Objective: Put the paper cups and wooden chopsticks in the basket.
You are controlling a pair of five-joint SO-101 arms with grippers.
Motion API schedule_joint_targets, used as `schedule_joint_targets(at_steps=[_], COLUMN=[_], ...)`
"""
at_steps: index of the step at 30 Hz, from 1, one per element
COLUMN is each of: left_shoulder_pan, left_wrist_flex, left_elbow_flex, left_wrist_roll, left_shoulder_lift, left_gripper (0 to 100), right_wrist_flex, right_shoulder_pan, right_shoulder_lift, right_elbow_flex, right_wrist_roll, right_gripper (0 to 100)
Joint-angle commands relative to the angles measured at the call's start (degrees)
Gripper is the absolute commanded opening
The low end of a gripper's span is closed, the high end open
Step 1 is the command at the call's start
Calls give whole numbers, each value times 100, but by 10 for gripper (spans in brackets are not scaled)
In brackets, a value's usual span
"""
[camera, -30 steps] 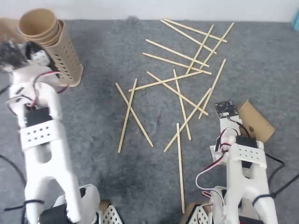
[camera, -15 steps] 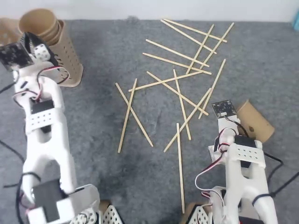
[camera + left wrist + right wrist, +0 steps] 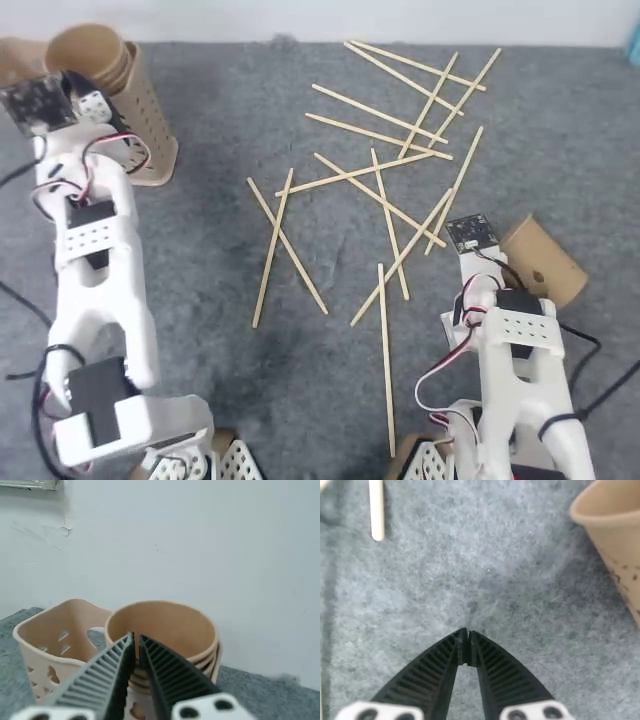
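Observation:
Several wooden chopsticks (image 3: 385, 195) lie scattered over the grey carpet in the high view. A tall perforated basket (image 3: 150, 125) stands at the far left with a stack of paper cups (image 3: 88, 52) in it. My left gripper (image 3: 136, 639) is shut and empty, raised just in front of the cup stack (image 3: 165, 630). Another paper cup (image 3: 545, 258) lies on its side at the right. My right gripper (image 3: 467, 632) is shut and empty, low over the carpet next to that cup (image 3: 615, 540). One chopstick end (image 3: 376, 510) lies ahead of it.
A second tan basket (image 3: 60, 630) stands beside the one with the cups, at the carpet's far left corner (image 3: 15, 55). A white wall runs behind the carpet. Both arm bases (image 3: 180, 450) sit at the near edge.
The left arm has swung its wrist farther away and closer to the basket and cup stack. The right arm has shifted slightly to the left. The chopsticks and cups have stayed put.

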Motion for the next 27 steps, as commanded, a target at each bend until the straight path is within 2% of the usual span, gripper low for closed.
schedule_joint_targets(at_steps=[1,8,12,20,25,27], left_shoulder_pan=[70,53,70,70,-97,-229], left_wrist_flex=[501,1512,2145,2268,2321,2734], left_elbow_flex=[-92,-84,-92,-400,-1235,-1701], left_wrist_roll=[-26,-79,-510,-519,158,378], left_shoulder_lift=[9,-554,-914,-888,-932,-1037], left_gripper=[12,12,12,12,12,12], right_wrist_flex=[-48,-48,-48,-40,-31,-22], right_shoulder_pan=[-48,-40,-40,-31,-31,-31], right_shoulder_lift=[-233,-233,-233,-233,-233,-233], right_elbow_flex=[-18,-18,-18,-18,-18,-18], right_wrist_roll=[53,53,53,53,53,53], right_gripper=[8,8,8,8,8,8])
